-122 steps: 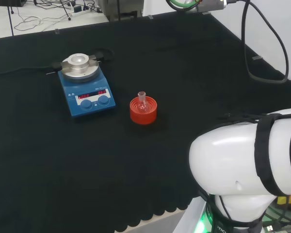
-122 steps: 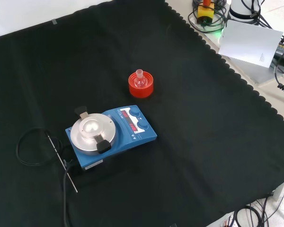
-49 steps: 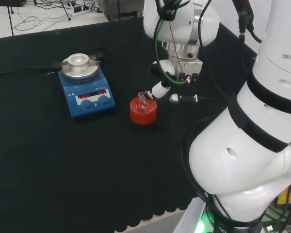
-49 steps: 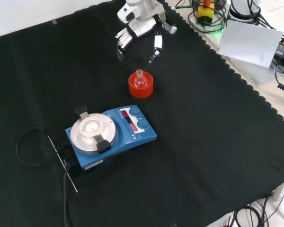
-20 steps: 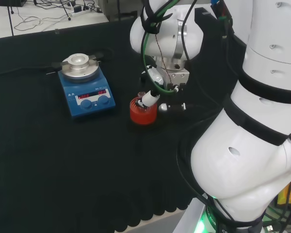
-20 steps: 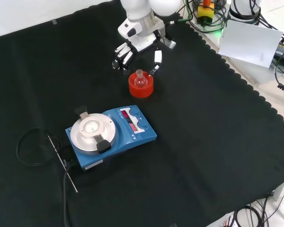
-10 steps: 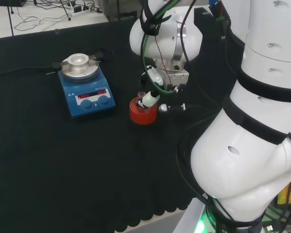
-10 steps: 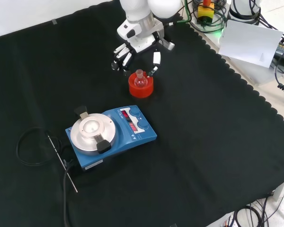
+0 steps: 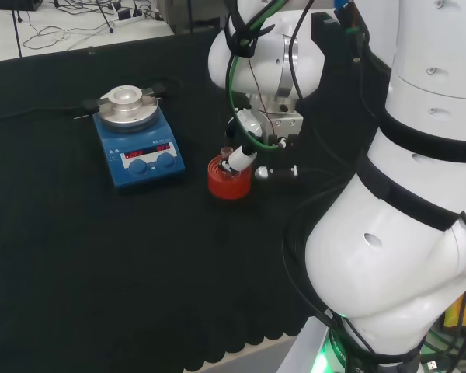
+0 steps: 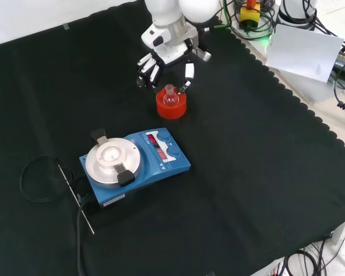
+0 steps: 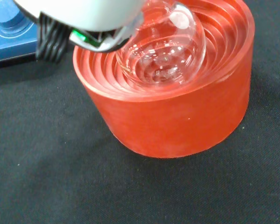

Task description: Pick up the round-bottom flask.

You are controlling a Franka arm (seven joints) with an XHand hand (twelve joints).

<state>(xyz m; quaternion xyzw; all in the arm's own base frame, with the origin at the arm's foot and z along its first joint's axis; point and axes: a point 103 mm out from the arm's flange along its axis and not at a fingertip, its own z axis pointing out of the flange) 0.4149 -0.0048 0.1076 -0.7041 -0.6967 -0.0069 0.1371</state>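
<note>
A small clear round-bottom flask (image 10: 170, 98) sits upright in a red ribbed stand (image 10: 171, 107) in the middle of the black cloth. The hand (image 10: 170, 48) comes down from above in the front view. Its fingers (image 10: 148, 68) are spread on one side of the flask's neck and the thumb (image 10: 187, 72) on the other, with a gap to the glass. In the head view the hand (image 9: 241, 158) hangs just right of the stand (image 9: 228, 181), partly covering the flask (image 9: 226, 150). The wrist view has the flask's bulb (image 11: 164, 59) in the stand (image 11: 177, 122), under a blurred white part of the hand (image 11: 84, 16).
A blue hotplate stirrer (image 10: 133, 163) with a round metal top stands near the stand, to its left in the head view (image 9: 137, 137). A thin rod and black cable (image 10: 75, 198) lie beside it. White arm links (image 9: 404, 194) stand at the head view's right.
The arm has swung in over the cloth and lowered the hand to the flask. Over the last second it has barely moved, fingers edging closer to the neck.
</note>
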